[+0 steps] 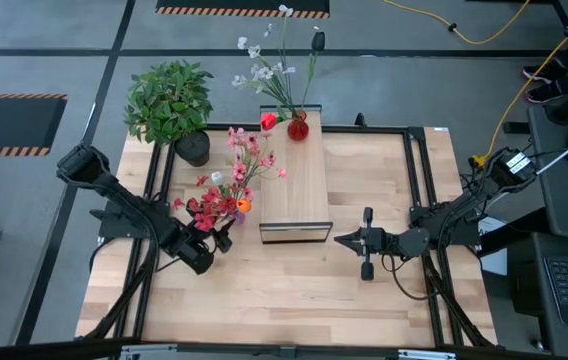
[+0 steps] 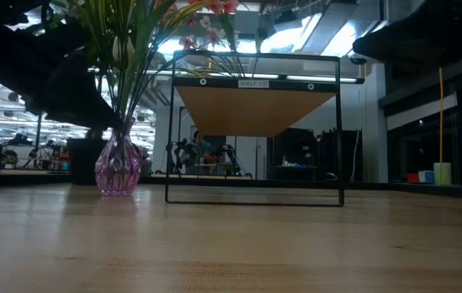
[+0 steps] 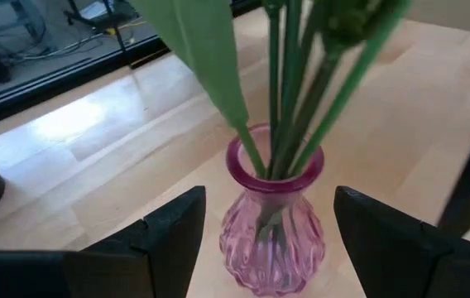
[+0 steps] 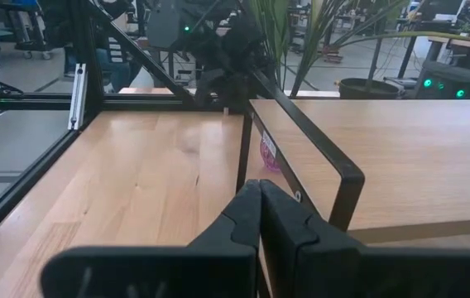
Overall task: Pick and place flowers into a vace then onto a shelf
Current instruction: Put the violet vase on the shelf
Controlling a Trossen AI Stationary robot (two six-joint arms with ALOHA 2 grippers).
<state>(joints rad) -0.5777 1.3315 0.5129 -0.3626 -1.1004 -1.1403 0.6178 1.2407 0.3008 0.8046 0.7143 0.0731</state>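
Flowers [image 3: 293, 91] already fill your pink vase [image 3: 272, 228] on the table just beside the shelf [image 1: 295, 185], left gripper [image 3: 270, 236] spread wide around it ungrasped, right gripper [image 4: 258, 217] clenched empty, leaving you the lift onto the shelf.

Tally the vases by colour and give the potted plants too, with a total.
Pink glass vase, flowers in it, on the tabletop beside the shelf: 1
Red vase, flowers in it, on the shelf's far end: 1
Potted plant: 1
Total: 3
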